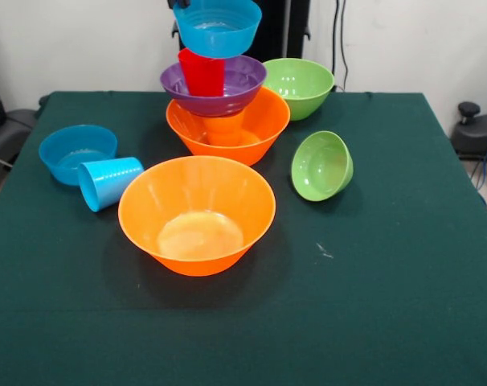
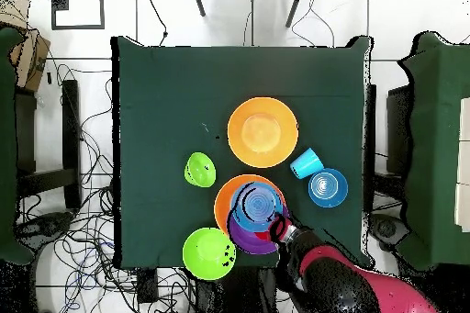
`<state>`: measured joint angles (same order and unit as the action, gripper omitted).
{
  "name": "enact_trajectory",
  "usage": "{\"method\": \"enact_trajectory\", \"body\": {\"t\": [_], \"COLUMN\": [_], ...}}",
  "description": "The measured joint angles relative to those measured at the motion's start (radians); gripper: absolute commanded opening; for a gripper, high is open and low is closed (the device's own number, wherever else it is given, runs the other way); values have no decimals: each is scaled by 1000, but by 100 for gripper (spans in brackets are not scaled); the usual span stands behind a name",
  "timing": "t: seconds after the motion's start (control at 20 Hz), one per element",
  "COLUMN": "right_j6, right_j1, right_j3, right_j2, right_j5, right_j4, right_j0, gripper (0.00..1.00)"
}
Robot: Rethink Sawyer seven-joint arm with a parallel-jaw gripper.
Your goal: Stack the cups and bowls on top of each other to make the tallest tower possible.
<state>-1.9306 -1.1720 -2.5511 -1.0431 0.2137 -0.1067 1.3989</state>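
The tower stands at the table's far middle: a large orange bowl (image 1: 259, 129) holds an orange cup (image 1: 225, 129), then a purple bowl (image 1: 242, 80) and a red cup (image 1: 202, 72), with a small blue bowl (image 1: 218, 26) held above them. From overhead the blue bowl (image 2: 257, 206) covers most of the purple bowl (image 2: 250, 239) and the orange bowl (image 2: 226, 201). My gripper (image 2: 281, 229) is at the blue bowl's rim on the robot's side. Only dark tips of the gripper (image 1: 177, 5) show in the front view.
On the green table (image 1: 388, 281): a second large orange bowl (image 1: 197, 213) upright in the middle, a light blue cup (image 1: 108, 182) on its side, a small blue bowl (image 1: 77, 153), a large green bowl (image 1: 298, 86) beside the tower, and a small green bowl (image 1: 321, 166) tipped on its side.
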Motion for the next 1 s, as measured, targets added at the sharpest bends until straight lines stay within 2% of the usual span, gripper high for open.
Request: {"method": "enact_trajectory", "body": {"t": [1.0], "right_j6": [0], "right_j1": [2], "right_j3": [0], "right_j2": [-1], "right_j5": [0], "right_j4": [0], "right_j0": [24], "gripper": [0]}}
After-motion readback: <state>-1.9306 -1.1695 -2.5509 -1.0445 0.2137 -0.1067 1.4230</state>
